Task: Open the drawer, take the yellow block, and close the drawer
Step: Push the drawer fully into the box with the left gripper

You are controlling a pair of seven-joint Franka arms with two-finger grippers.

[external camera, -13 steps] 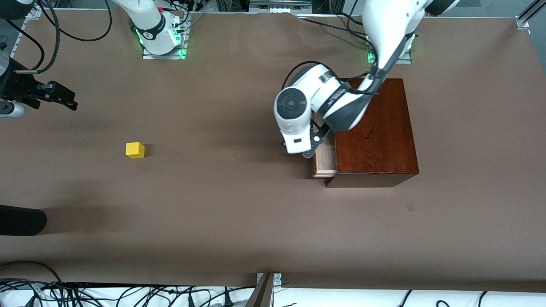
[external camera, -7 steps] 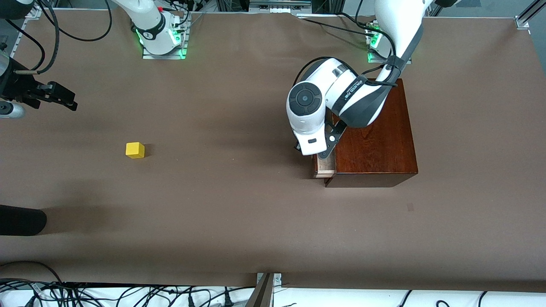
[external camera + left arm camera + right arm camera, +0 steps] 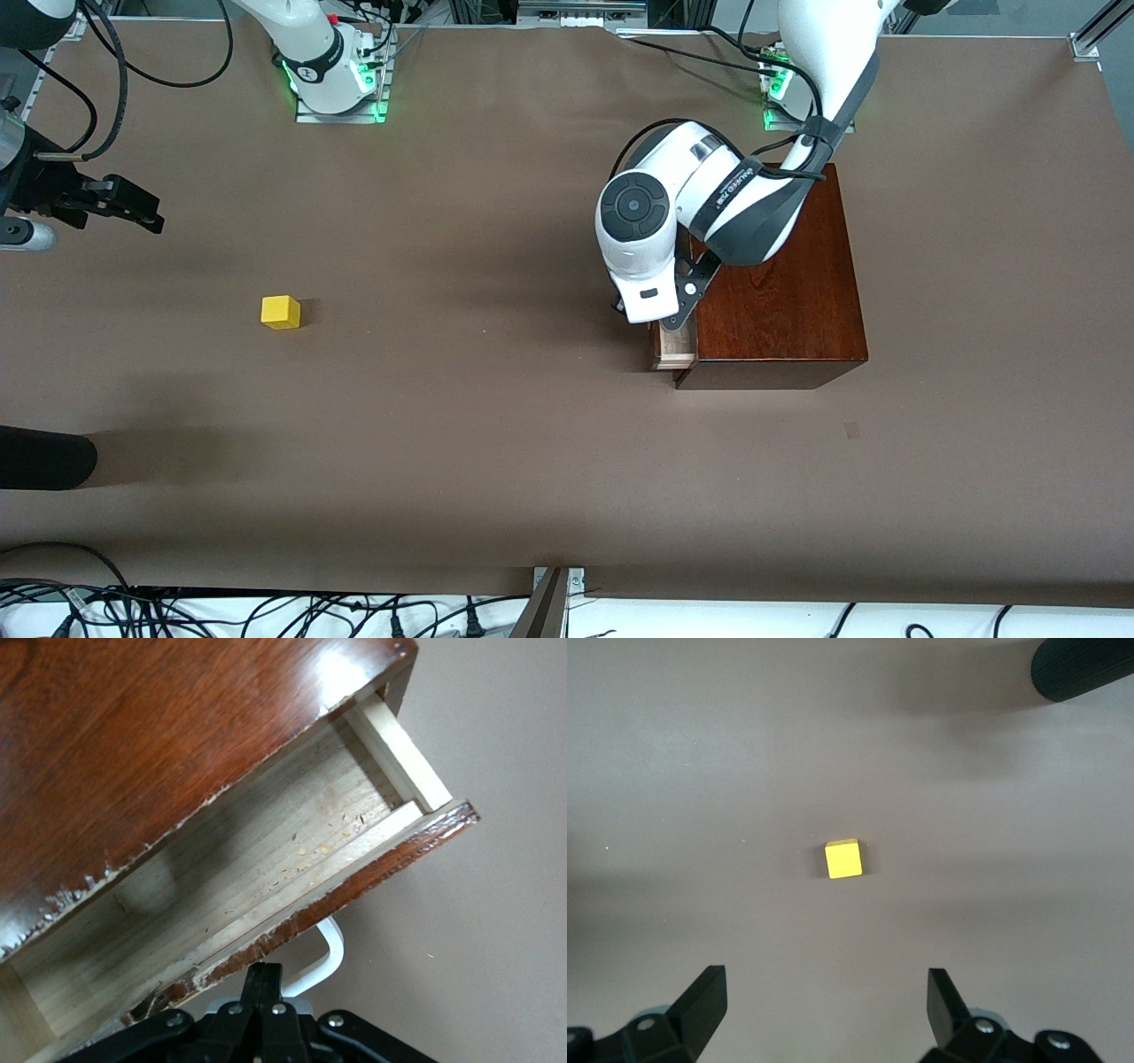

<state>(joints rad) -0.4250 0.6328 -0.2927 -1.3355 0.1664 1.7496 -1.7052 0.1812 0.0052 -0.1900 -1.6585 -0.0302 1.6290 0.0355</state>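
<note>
The left gripper (image 3: 263,992) pinches the white loop handle (image 3: 326,948) of the slightly open drawer (image 3: 673,341). The right gripper (image 3: 824,1001) hangs wide open and empty near the yellow block (image 3: 281,312), which sits on the table (image 3: 496,443) at the box's (image 3: 780,292) 9 o'clock, well apart.

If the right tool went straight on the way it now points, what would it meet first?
Probably the block, which sits centred ahead of the open right tool on bare table. Nothing shows between them, though depth is hard to judge.
</note>
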